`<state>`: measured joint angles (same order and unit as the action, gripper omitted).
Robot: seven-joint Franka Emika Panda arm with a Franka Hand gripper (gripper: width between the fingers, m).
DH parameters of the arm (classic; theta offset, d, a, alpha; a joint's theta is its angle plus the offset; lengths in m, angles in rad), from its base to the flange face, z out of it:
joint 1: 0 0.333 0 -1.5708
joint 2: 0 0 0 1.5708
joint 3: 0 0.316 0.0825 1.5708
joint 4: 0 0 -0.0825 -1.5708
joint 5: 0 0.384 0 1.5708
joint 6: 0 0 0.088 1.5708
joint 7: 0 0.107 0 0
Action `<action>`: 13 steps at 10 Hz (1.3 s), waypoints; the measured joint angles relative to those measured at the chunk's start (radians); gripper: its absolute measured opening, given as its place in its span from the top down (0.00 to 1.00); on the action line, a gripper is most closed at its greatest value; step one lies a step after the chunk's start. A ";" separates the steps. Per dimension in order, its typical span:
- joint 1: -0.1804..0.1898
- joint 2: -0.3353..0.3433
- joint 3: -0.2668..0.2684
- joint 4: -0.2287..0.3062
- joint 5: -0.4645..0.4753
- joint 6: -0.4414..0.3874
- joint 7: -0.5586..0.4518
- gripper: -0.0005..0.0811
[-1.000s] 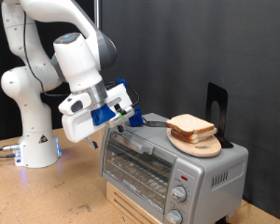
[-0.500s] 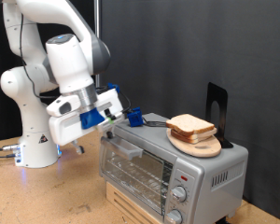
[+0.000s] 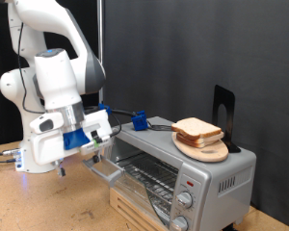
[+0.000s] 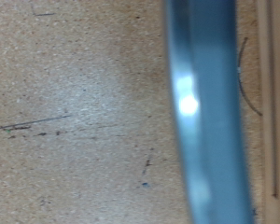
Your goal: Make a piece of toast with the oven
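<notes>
The silver oven (image 3: 197, 171) stands on a wooden box at the exterior view's right. Its glass door (image 3: 114, 171) hangs tilted open towards the exterior view's left, and the wire rack (image 3: 152, 179) shows inside. My gripper (image 3: 98, 154) is at the door's upper edge, by the handle. In the wrist view a blurred silvery bar (image 4: 201, 112), probably the door's edge or handle, crosses close in front of the table top (image 4: 75, 112). No single loose piece of toast is in view.
A pile of bread slices on a round wooden board (image 3: 199, 136) lies on the oven's top. A black stand (image 3: 223, 106) rises behind it. A blue clip (image 3: 140, 119) sits on a cable at the oven's back. The arm's base (image 3: 37, 154) stands at the left.
My gripper has swung down and towards the exterior view's left, and the oven door has come down with it from nearly shut to tilted open.
</notes>
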<state>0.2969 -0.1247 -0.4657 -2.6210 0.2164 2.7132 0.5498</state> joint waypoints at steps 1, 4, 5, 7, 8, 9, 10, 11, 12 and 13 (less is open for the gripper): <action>0.000 0.026 -0.005 0.005 0.021 0.017 -0.027 0.00; 0.000 0.081 -0.018 0.013 0.114 0.055 -0.145 0.00; 0.000 0.091 -0.019 0.018 0.160 0.056 -0.191 0.00; 0.000 0.101 -0.018 0.023 0.270 0.054 -0.287 0.00; 0.000 0.101 -0.018 0.025 0.318 0.047 -0.328 0.00; 0.000 0.100 -0.019 0.028 0.345 0.034 -0.353 0.00; -0.001 0.096 -0.022 0.034 0.356 0.013 -0.364 0.00; -0.002 0.089 -0.024 0.041 0.359 -0.010 -0.368 0.00; -0.006 0.082 -0.026 0.047 0.359 -0.026 -0.368 0.00; -0.009 0.075 -0.026 0.049 0.354 -0.035 -0.368 0.00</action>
<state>0.2877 -0.0500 -0.4918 -2.5716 0.5701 2.6779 0.1821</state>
